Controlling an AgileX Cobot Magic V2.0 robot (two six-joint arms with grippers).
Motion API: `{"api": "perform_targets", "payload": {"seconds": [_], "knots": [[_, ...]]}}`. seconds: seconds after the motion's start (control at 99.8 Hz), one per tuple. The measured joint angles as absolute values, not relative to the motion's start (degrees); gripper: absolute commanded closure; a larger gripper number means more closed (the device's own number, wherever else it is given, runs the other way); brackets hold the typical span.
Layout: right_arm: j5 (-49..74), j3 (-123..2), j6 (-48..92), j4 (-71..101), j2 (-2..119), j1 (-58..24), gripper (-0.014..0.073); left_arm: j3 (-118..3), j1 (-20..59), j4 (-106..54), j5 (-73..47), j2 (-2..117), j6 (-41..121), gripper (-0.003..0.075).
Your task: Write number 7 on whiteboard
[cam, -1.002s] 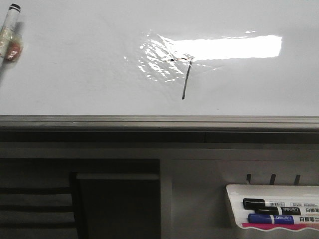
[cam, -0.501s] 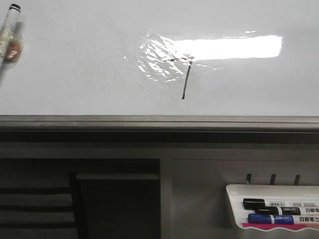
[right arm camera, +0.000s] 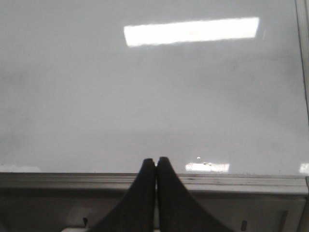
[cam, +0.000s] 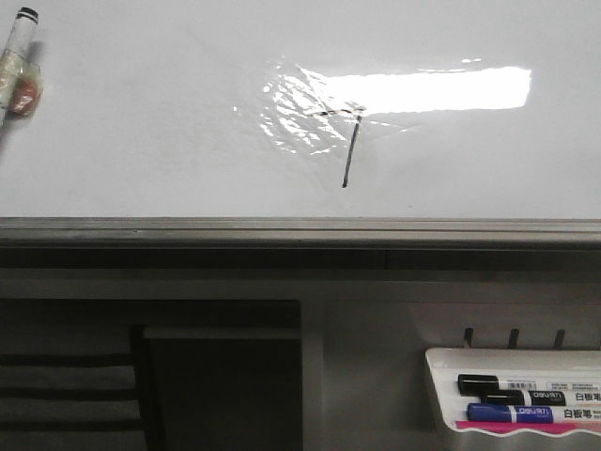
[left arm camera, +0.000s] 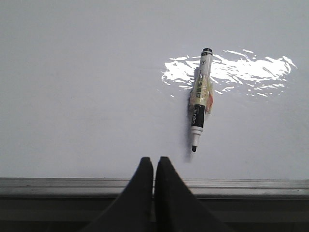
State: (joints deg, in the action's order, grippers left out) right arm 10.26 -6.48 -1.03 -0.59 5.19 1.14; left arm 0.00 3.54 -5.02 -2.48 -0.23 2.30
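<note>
The whiteboard (cam: 141,141) fills the upper front view, glossy white with a grey frame edge (cam: 300,230). A thin black number 7 (cam: 349,150) is drawn near its middle, partly in the bright light reflection. An uncapped black-tipped marker (cam: 19,56) lies on the board at the far left; it also shows in the left wrist view (left arm camera: 200,99). My left gripper (left arm camera: 154,162) is shut and empty over the board's near frame edge, apart from the marker. My right gripper (right arm camera: 155,162) is shut and empty over the frame edge too. Neither gripper shows in the front view.
A small white marker tray (cam: 516,395) hangs below the board at the front right, holding a black marker (cam: 512,385) and a blue marker (cam: 526,413). A dark opening (cam: 221,385) lies under the board at the left.
</note>
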Motion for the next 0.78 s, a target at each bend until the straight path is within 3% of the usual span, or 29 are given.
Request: {"api": "perform_targets", "payload": {"seconds": [0.24,0.782], "knots": [[-1.88,0.59,-1.03,1.03,0.65,2.12,0.0665,0.00,3.54,-5.02,-2.48,-0.23,2.30,0.0741],[-0.47,0.59,-1.03,1.25,-0.65,2.12,0.0665,0.00,3.54,-5.02,-2.36,-0.23,2.30,0.0741]]}}
